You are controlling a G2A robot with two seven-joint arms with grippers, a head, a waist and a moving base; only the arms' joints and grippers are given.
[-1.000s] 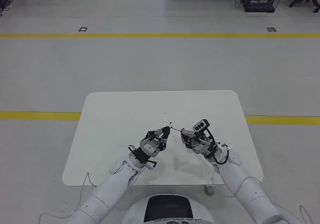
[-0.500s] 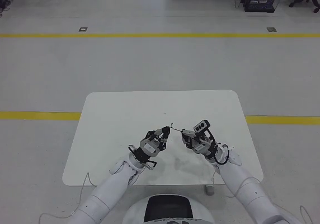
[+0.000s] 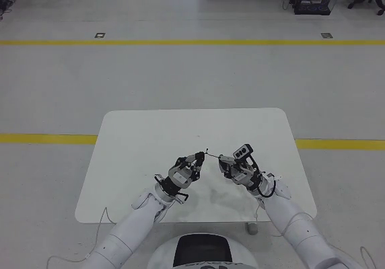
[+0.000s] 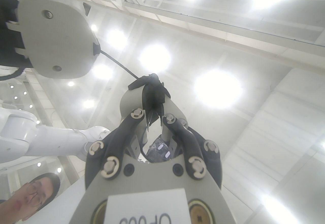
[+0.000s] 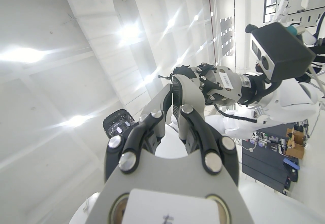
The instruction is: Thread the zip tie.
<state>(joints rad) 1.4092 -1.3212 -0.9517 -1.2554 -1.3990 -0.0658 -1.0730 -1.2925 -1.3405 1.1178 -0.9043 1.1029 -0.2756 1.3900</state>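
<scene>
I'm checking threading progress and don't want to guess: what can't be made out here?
Top view: the zip tie is too small to show whether its tail has entered the head.
Left wrist view: the left claw, shut on the tie, covers the head; ceiling lights glare behind it.
Right wrist view: the right claw hides the stretch of strap in its grip.

The zip tie (image 3: 211, 154) is tiny from above (just a dark line). Parts hide inside the left gripper (image 4: 152, 94) and right gripper (image 5: 173, 88).
</scene>
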